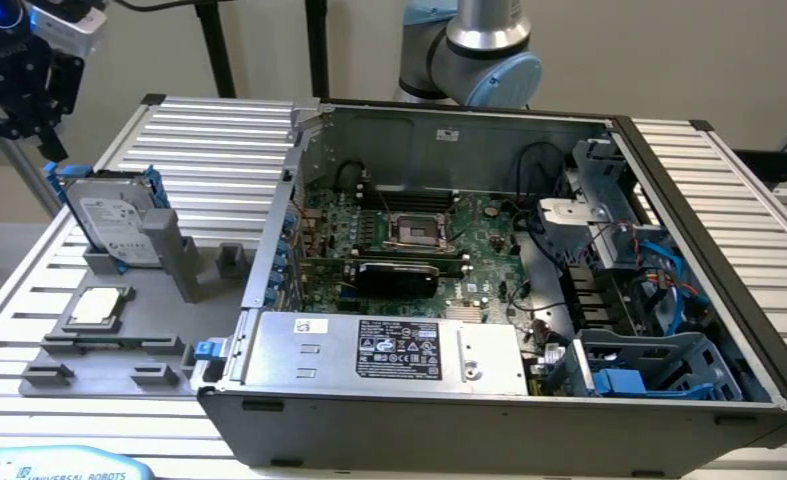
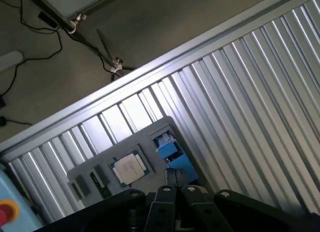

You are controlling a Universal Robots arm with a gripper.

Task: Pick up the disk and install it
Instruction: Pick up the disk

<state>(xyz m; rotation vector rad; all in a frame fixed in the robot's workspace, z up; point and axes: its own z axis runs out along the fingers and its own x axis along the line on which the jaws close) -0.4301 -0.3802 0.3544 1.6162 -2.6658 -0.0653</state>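
Standing on edge in a slot of the grey fixture (image 1: pixel 166 330), the disk (image 1: pixel 110 222) sits at the middle left of the exterior frame. Its white-labelled face is turned toward the lower right. Its long axis runs up and down and is tipped a little toward the upper left, and the blue carrier frames its edges. On the same fixture, lower in the frame, a small square chip (image 1: pixel 100 304) lies flat, apart from the disk.

The end effector (image 1: pixel 26 110) hangs in the upper left corner above the disk, not touching it; it is closed. In the wrist view, the end effector (image 2: pixel 176 179) looks down on the disk (image 2: pixel 172 151), seen as a blue patch, with the chip (image 2: pixel 129 168) beside it.

The open computer case (image 1: pixel 500 410) fills the centre and right of the ribbed metal desk (image 1: pixel 206 130).
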